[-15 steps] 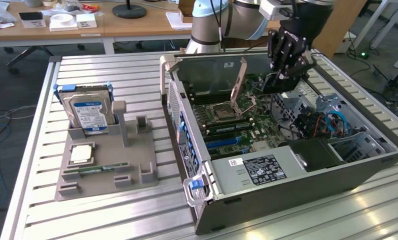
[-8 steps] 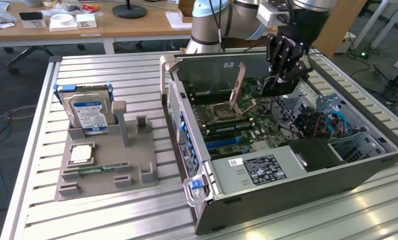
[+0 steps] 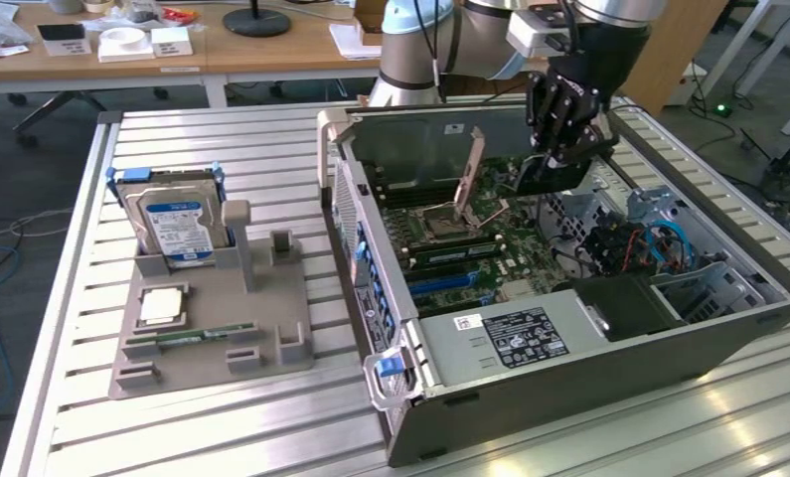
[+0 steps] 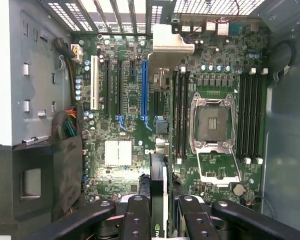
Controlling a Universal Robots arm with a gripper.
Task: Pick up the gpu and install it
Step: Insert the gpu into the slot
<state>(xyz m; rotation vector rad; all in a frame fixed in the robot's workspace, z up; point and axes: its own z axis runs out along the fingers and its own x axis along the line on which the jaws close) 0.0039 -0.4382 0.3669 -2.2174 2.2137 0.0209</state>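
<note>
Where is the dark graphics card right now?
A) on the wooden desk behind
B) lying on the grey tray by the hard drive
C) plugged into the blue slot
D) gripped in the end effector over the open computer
D: the gpu sits edge-on in the grip of the end effector, hanging over the motherboard inside the open case.

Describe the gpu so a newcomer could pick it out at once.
Find the open computer case on the slatted table; the arm's gripper hangs over its motherboard. Clamped between the gripper's fingers is the gpu, a slim dark card seen edge-on. Unlike the parts around it, it sits in the gripper, not in a board slot.
</note>
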